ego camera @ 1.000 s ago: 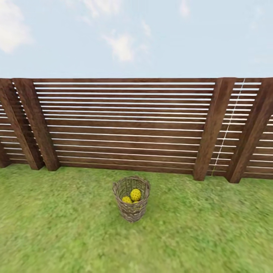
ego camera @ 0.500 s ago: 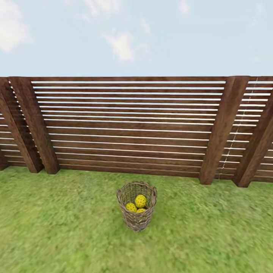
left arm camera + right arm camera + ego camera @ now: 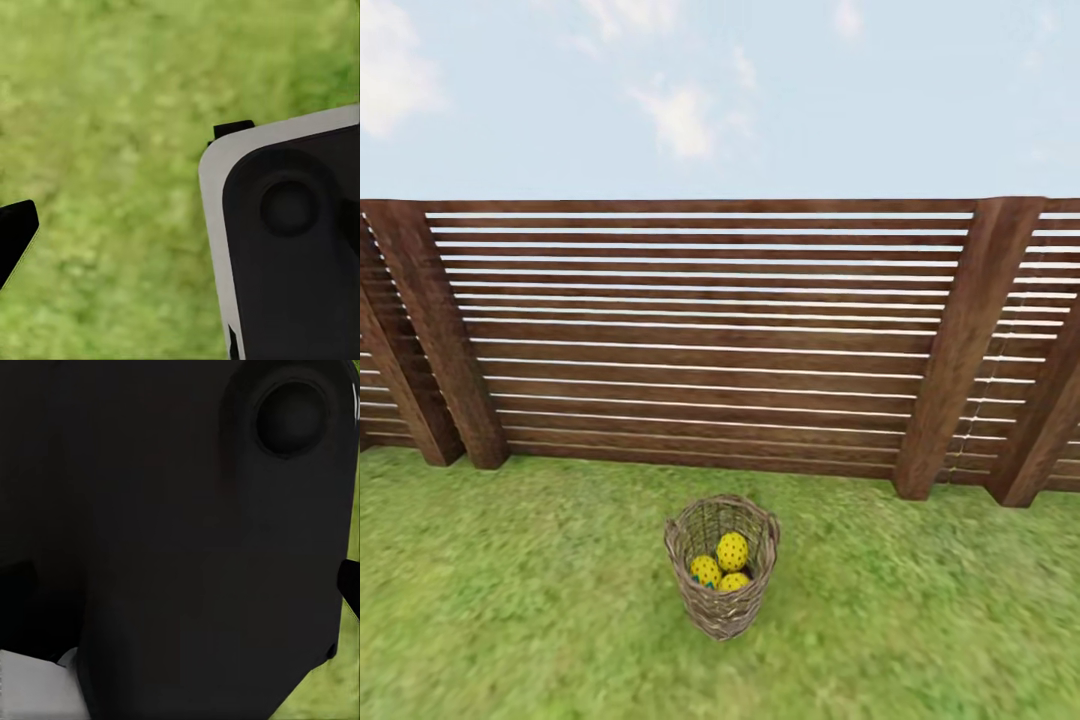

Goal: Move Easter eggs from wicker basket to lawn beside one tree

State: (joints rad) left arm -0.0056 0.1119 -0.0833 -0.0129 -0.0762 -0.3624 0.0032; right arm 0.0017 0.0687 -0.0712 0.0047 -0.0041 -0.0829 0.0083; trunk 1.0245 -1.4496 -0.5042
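The brown wicker basket (image 3: 722,612) stands upright on the lawn (image 3: 510,600), in the lower middle of the head view, a little in front of a fence. Three yellow Easter eggs with red dots lie inside it: one on top (image 3: 732,550), one to its left (image 3: 706,571) and one low at the front (image 3: 735,582). The tree is out of view. In the left wrist view a black fingertip (image 3: 15,236) hangs over blurred grass beside a white and black robot part (image 3: 292,240). A dark robot part (image 3: 180,540) blocks most of the right wrist view.
A tall brown slatted wooden fence (image 3: 700,340) with thick leaning posts (image 3: 960,350) runs across behind the basket. Grass spreads to both sides of the basket and in front of it. Sky shows above the fence.
The whole head view has shifted: the camera has come closer, so the basket sits lower and slightly larger and the fence spreads wider. The eggs lie as before.
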